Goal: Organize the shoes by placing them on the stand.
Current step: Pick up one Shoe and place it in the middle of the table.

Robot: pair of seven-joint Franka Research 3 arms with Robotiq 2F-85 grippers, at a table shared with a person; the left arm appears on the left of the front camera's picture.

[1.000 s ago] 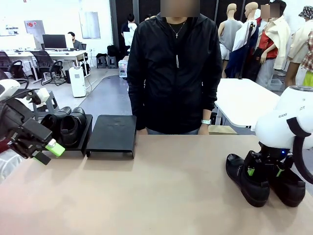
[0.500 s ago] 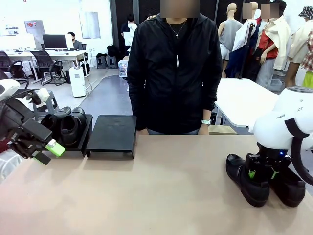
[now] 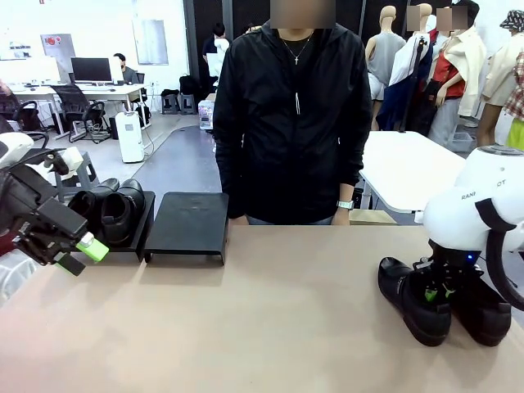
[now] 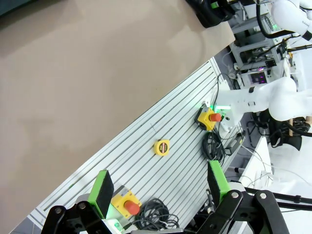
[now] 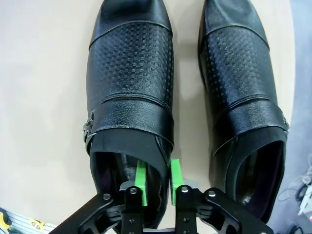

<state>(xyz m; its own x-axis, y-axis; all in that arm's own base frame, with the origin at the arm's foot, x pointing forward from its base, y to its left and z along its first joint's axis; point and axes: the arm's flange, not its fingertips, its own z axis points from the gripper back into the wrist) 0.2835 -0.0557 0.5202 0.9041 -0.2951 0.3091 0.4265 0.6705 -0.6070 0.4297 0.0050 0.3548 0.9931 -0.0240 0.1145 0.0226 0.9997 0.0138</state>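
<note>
Green-padded and spread wide, the left pincer hangs over the left edge of the bench, holding nothing. Behind it, at the far left, the stand carries one pair of shoes on its left platform. Far right on the bench, the right pincer is closing on the inner collar wall of the left shoe, whose mate sits just beside it.

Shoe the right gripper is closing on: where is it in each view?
Front view: shoe lower right, left of its mate.
Left wrist view: shoe at the top edge.
Right wrist view: shoe left of centre.
Shared landmark: right gripper at its heel opening.
</note>
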